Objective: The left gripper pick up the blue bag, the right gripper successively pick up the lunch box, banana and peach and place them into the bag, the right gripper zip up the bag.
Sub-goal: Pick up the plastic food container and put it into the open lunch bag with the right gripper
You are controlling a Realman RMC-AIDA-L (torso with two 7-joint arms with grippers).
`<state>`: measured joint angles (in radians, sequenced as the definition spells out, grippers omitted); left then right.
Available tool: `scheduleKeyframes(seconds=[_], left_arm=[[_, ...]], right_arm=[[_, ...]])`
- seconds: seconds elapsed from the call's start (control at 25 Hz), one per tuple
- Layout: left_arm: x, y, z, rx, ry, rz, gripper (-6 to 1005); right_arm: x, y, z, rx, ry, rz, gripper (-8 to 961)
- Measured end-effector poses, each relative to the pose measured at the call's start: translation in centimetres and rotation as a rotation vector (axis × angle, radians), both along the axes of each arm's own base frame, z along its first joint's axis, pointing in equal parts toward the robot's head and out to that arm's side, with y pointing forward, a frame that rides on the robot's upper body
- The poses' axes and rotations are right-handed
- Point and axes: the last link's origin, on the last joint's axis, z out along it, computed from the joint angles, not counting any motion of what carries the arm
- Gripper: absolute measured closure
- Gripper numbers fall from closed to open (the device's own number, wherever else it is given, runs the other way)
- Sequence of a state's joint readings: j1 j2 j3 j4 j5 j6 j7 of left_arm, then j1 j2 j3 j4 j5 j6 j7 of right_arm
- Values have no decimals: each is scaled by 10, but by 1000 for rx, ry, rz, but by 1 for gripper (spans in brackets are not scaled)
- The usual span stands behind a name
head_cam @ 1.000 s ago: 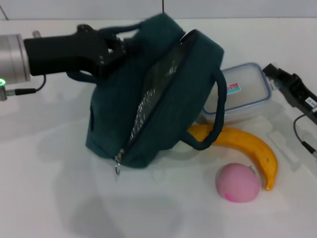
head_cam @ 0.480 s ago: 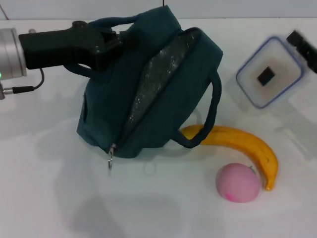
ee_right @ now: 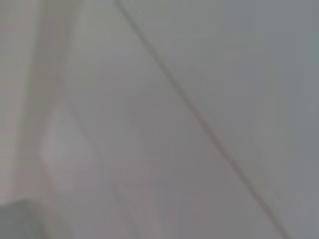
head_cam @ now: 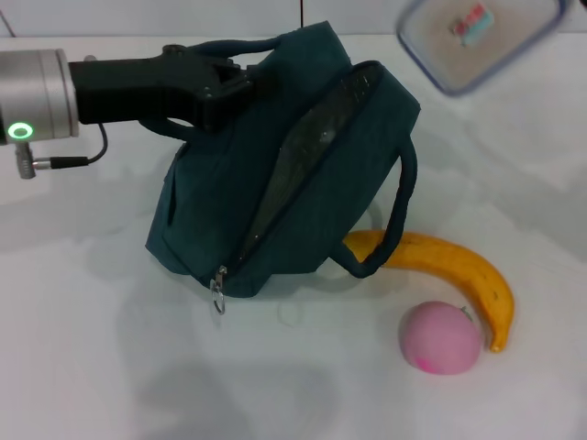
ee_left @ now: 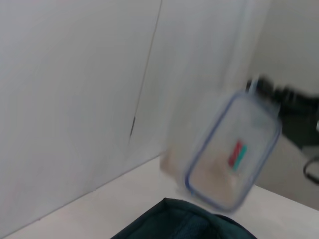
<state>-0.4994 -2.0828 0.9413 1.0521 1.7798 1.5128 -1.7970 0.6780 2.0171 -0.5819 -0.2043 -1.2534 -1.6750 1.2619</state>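
Pink peach [head_cam: 441,337] sat nearest, banana [head_cam: 447,272] just behind it; blue bag [head_cam: 284,174] was unzipped, its side fabric clamped by left gripper [head_cam: 240,84]; lunch box [head_cam: 475,37] hung in air, right gripper [ee_left: 279,94] behind it, finger state unclear

The setting looks like a bare robot test bench in a lab rather than a home. A plain white table [head_cam: 110,367] fills the head view, backed at the far side by blank pale wall panels [ee_left: 75,99] with one thin vertical seam between them.
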Motion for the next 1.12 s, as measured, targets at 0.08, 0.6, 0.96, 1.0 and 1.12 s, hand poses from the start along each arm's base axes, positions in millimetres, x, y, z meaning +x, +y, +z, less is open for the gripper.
scheduleKeyframes(seconds=[0.08, 0.6, 0.96, 1.0, 1.12], left_arm=[[1, 2, -2, -8, 10, 1, 955], [5, 26, -9, 70, 44, 34, 955], [-1, 34, -9, 118, 70, 66, 955], [-1, 35, -9, 119, 70, 68, 955], [-1, 37, -9, 125, 71, 72, 955]], right_arm=[[-18, 7, 1, -11, 12, 61, 857], [-59, 24, -36, -149, -137, 141, 857], [-51, 26, -52, -200, -226, 92, 856], [-51, 25, -53, -206, -235, 92, 856], [-51, 26, -61, -228, -264, 83, 856]])
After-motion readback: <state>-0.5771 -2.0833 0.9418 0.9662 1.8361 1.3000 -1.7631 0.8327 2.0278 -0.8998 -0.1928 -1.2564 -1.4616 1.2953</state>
